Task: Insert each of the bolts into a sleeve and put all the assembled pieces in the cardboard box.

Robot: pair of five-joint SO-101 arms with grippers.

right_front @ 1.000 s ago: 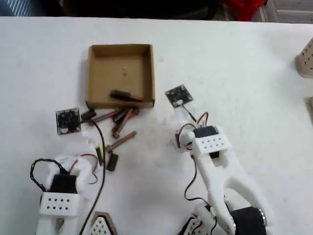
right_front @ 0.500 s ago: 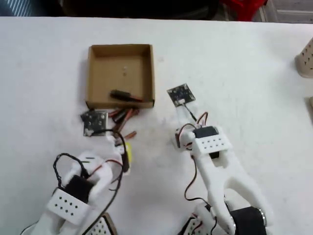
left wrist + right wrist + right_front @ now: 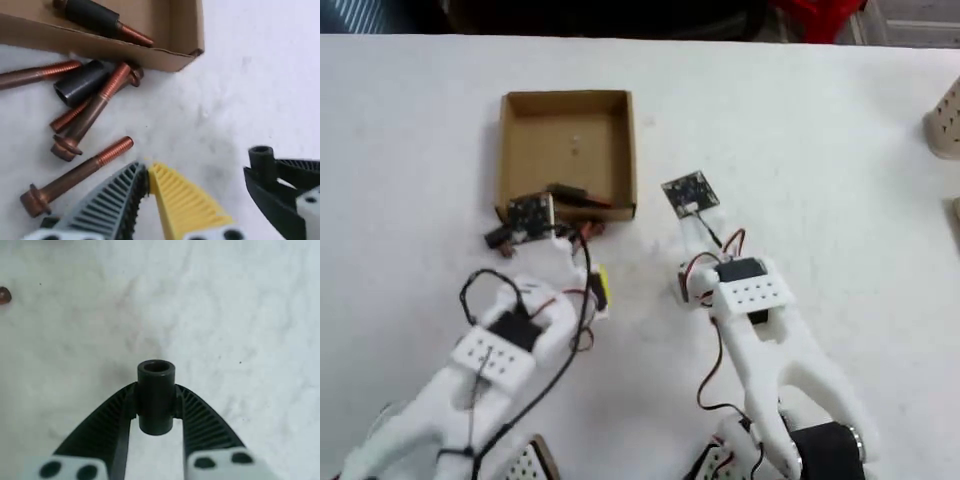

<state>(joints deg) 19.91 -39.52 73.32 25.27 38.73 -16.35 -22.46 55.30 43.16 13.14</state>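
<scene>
High view: the cardboard box sits on the white bench. One assembled piece lies inside against the box's near wall.

Left wrist view: the left tool is closed tip to tip and holds nothing. It is just beside the copper bolts. A loose sleeve lies among them, outside the box wall.

Right wrist view: the right tool is clamped across a black sleeve, whose open end shows.

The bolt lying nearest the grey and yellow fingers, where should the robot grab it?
Probably the smooth middle of the bolt, coming down from above and pinching across it. It lies flat on the table, apart from the other bolts, and its flanged head would likely slip.
</scene>
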